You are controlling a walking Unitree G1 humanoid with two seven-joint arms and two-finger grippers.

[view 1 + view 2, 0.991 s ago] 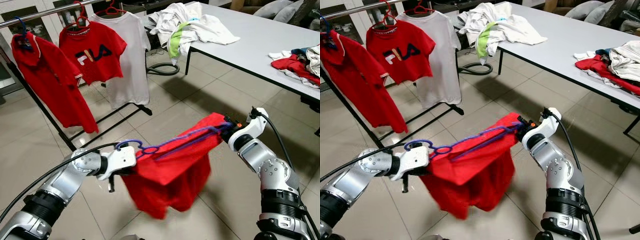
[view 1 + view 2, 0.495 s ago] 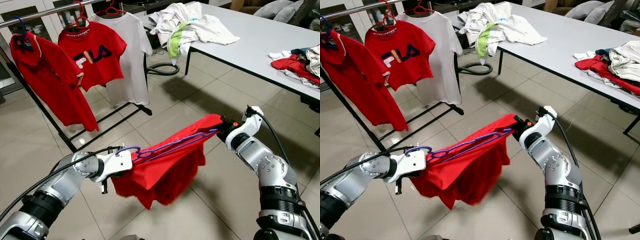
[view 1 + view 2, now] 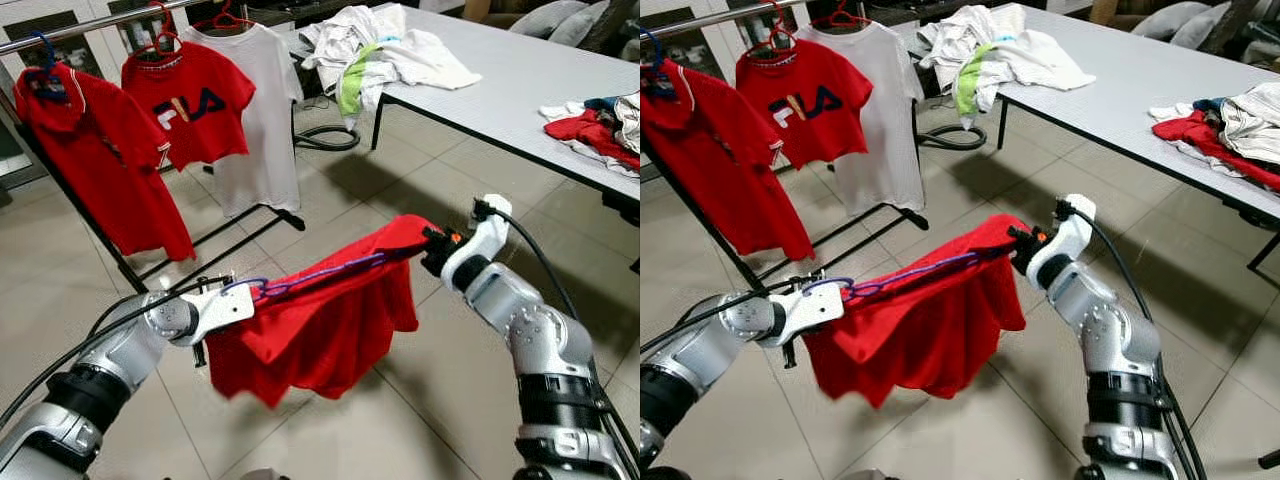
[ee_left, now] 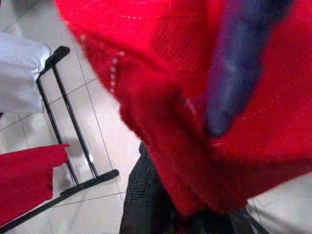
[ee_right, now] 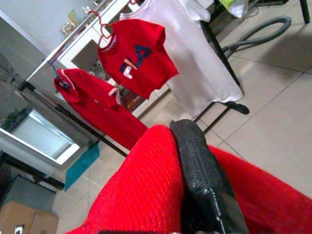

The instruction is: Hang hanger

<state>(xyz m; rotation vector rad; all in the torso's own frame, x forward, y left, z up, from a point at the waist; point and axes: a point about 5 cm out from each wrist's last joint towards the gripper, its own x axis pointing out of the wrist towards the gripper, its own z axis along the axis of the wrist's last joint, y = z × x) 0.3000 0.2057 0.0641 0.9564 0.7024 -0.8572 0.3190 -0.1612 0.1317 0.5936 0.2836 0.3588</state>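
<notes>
The robot holds a red garment stretched out between its two arms above the tiled floor, the cloth draped over a purple hanger that runs along its top edge. The left gripper grips the red cloth under the hook end of the hanger, where the purple loop sits against its white housing, and from the left wrist view the red knit and the blurred purple bar lie right over its black finger; it looks clamped on the cloth. The right gripper is at the far shoulder of the garment, with one black finger pressed into the red fabric, clenched on the cloth and the hanger end beneath it. The garment hangs slack below the bar, its hem well above the floor. Beyond it stands a black clothes rack with a metal rail, carrying a red polo shirt, a red FILA T-shirt and a white T-shirt on hangers. To the robot's right is a white table with a heap of pale laundry and more clothes at its near end.
</notes>
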